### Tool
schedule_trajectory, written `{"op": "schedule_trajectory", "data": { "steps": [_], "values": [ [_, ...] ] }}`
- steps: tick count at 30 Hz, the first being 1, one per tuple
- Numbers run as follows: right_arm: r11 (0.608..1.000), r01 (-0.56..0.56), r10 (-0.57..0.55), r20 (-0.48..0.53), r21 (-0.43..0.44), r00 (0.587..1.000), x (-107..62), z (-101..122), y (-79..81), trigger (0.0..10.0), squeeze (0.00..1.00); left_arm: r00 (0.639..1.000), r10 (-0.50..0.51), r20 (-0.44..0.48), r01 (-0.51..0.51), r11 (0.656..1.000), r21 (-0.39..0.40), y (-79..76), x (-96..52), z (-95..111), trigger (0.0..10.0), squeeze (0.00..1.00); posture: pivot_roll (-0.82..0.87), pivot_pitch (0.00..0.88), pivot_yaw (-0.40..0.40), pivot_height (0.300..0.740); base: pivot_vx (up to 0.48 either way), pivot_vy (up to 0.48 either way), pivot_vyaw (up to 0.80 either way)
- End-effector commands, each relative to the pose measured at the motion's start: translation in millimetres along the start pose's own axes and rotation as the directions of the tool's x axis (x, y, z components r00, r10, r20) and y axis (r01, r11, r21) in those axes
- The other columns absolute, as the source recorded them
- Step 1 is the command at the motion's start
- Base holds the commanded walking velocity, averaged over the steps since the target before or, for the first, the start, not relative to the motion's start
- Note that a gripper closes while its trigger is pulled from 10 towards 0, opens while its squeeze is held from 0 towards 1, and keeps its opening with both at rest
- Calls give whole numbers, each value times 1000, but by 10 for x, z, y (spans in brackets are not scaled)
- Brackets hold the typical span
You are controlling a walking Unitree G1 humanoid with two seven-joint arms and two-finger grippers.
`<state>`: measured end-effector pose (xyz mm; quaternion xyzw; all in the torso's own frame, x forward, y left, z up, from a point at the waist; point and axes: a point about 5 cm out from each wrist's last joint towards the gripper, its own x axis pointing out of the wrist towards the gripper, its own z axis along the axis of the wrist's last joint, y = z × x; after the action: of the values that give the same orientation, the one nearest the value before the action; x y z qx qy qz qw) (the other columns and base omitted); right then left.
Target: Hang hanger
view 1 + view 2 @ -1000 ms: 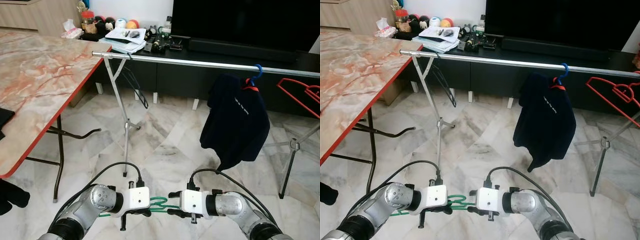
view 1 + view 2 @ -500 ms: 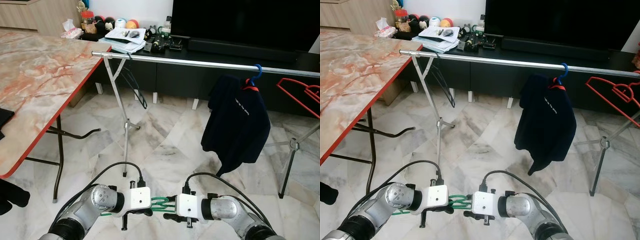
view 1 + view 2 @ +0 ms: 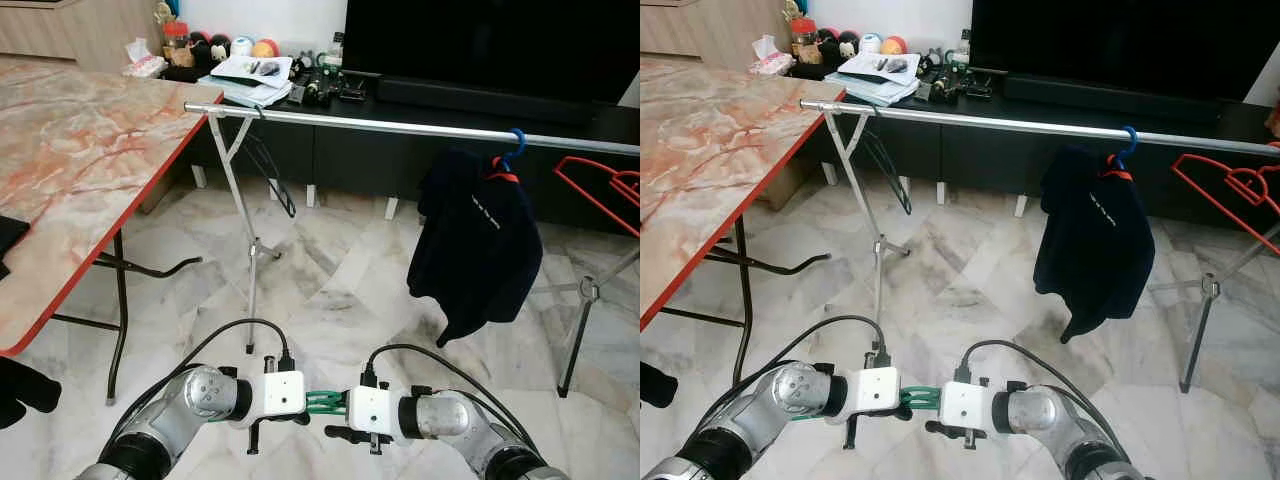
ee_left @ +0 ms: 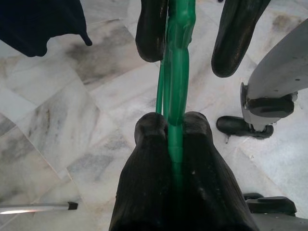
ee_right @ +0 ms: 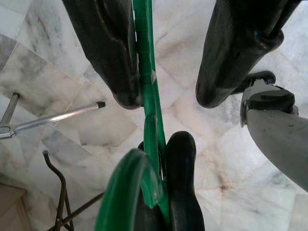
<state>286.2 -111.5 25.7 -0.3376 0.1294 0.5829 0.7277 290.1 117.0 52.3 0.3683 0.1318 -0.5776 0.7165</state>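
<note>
A green hanger point(image 3: 325, 402) is held low over the marble floor, right in front of me. My left gripper point(image 4: 174, 126) is shut on its thin wire. Facing it from the right, my right gripper point(image 5: 166, 98) is open, its two fingers straddling the hanger's green shoulder arm. One right finger point(image 5: 108, 53) lies against the green wire and the other stands apart from it. The silver clothes rail point(image 3: 400, 125) runs across the room well above and beyond both grippers.
A dark shirt point(image 3: 478, 250) hangs from a blue hanger on the rail. A red hanger point(image 3: 600, 190) is at the rail's right end and a black one point(image 3: 275, 170) near its left leg. A marble-topped folding table point(image 3: 90, 160) stands at my left, with a TV cabinet point(image 3: 450, 100) behind the rail.
My right gripper has slid left along the green hanger toward the left gripper, and its fingers now straddle the hanger's shoulder arm. The left gripper has kept its hold.
</note>
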Motion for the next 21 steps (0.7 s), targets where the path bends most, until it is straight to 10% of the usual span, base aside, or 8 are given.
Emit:
{"op": "schedule_trajectory", "data": {
  "steps": [1,5,7,21],
  "values": [
    [1000,-11,11,-23,4,1000,2,-33,26,6706,0,1000,-12,1,12,999,29,2,14,29,10000,0,47,101,-31,740,0,0,0],
    [1000,-11,12,-31,5,999,3,-46,37,3765,0,1000,-13,1,13,999,33,2,15,29,10000,0,47,101,-31,740,0,0,0],
    [1000,-9,9,-35,8,999,8,-53,46,0,0,1000,-13,0,13,999,37,-2,14,25,10000,0,49,97,-29,740,0,0,0],
    [1000,1,0,-39,31,999,3,-72,50,0,0,1000,-9,0,9,999,46,5,17,24,10000,0,49,96,-28,740,0,0,0]
  ]
}}
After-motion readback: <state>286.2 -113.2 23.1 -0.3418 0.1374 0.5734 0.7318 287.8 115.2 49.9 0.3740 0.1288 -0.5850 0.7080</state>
